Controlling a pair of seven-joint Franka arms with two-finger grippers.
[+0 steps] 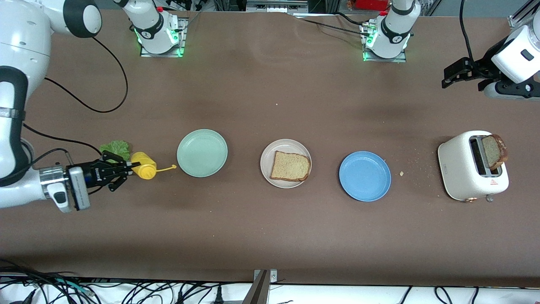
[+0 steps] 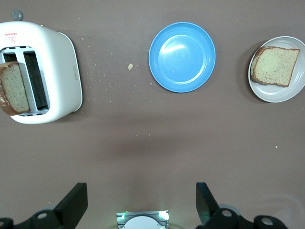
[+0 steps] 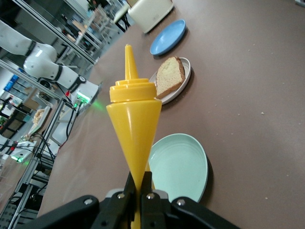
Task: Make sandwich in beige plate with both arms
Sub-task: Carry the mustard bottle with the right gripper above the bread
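The beige plate sits mid-table with one brown bread slice on it. A second slice stands in the white toaster at the left arm's end. Green lettuce lies at the right arm's end. My right gripper is shut on a yellow squeeze bottle, pinching its base, with the nozzle pointing toward the mint-green plate. My left gripper waits open and holds nothing, above the table by the toaster.
The mint-green plate and the blue plate flank the beige one, both bare. Crumbs lie between the blue plate and the toaster. Black cables trail near the right arm.
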